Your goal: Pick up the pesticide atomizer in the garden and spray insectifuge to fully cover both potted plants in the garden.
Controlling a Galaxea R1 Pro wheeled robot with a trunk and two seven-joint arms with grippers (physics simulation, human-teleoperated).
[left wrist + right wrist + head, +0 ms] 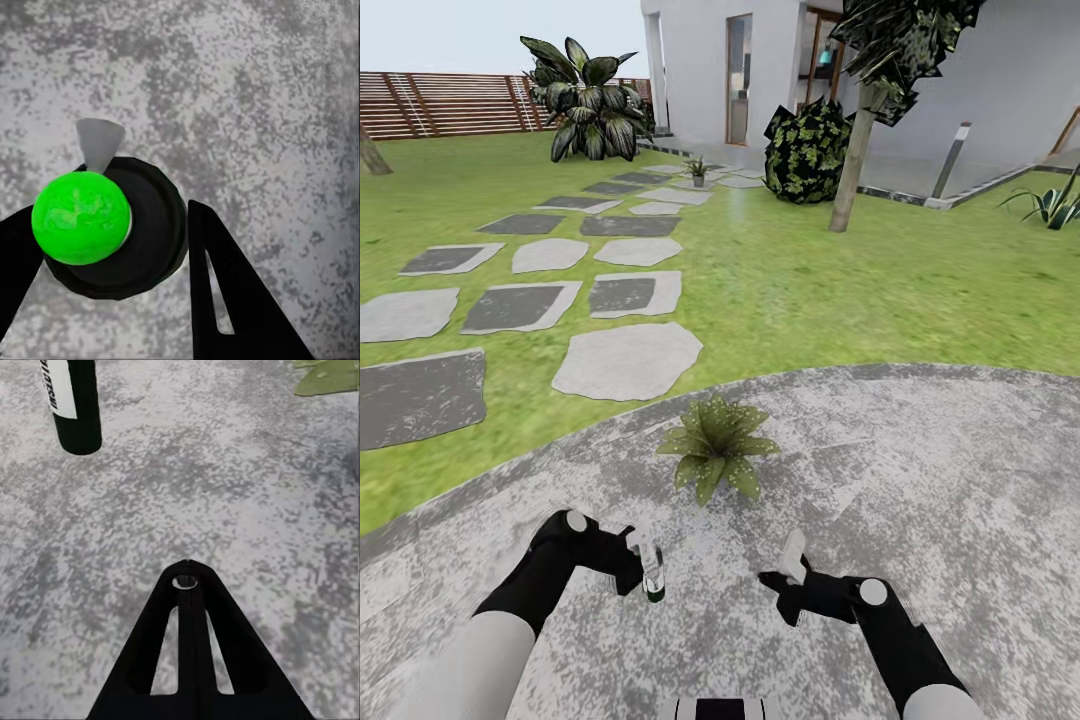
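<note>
My left gripper (638, 562) is shut on the pesticide atomizer (652, 572), a slim dark bottle with a white label, held upright low over the round grey patio (920, 470). From above, the left wrist view shows the atomizer (146, 240) with a bright green top between the gripper's (112, 251) black fingers (225, 300). One potted plant (717, 446) sits on the patio just ahead of both grippers. The other potted plant (698, 171) stands far off by the house. My right gripper (788, 578) is shut and empty; its view shows the atomizer (75, 405) and a leaf tip (330, 376) beyond the gripper (185, 579).
Flat stepping stones (625, 360) cross the lawn to the left. A big dark leafy bush (588, 100), a round speckled bush (807, 150), a tree trunk (853, 170), a grey bollard lamp (952, 158) and a striped agave (1052, 205) stand farther off. A slatted fence (440, 104) closes the back.
</note>
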